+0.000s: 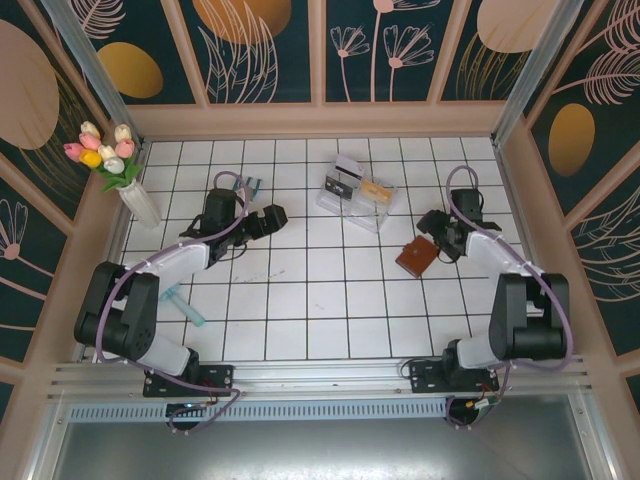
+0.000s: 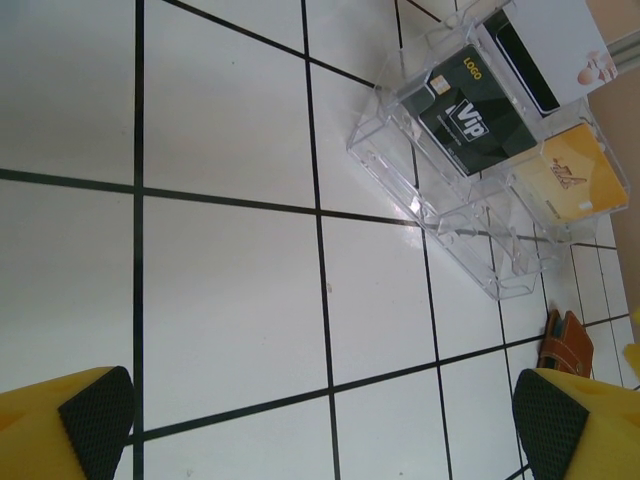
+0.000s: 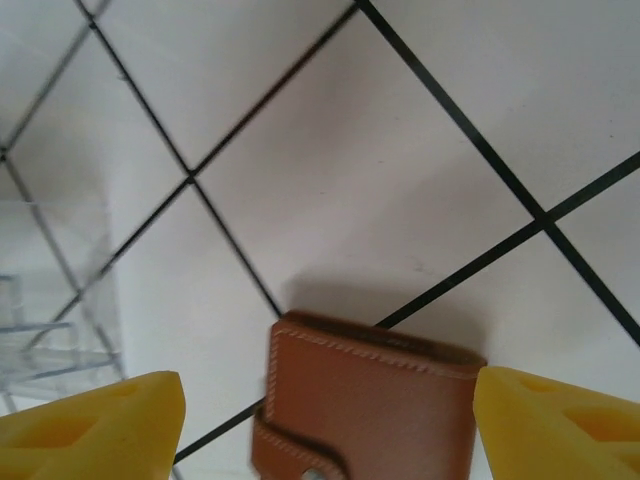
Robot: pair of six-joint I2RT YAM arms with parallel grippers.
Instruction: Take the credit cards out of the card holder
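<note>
The card holder (image 1: 414,258) is a reddish-brown leather wallet lying closed on the white tiles at the right, its snap strap fastened (image 3: 365,410). My right gripper (image 1: 437,238) hovers over it, open. Its yellow fingers (image 3: 95,425) stand on either side of the wallet, with a gap on the left and the right finger close to its edge. A dark credit card (image 2: 470,115) and a yellowish one (image 2: 572,180) lie in the clear plastic box (image 1: 357,195). My left gripper (image 1: 265,222) stands open over bare tiles left of the box, holding nothing (image 2: 320,430).
A white card (image 2: 545,50) also sits in the clear box. A vase of tulips (image 1: 135,195) stands at the back left. A teal-handled tool (image 1: 185,305) lies near the left arm. Wooden walls enclose the tiled floor.
</note>
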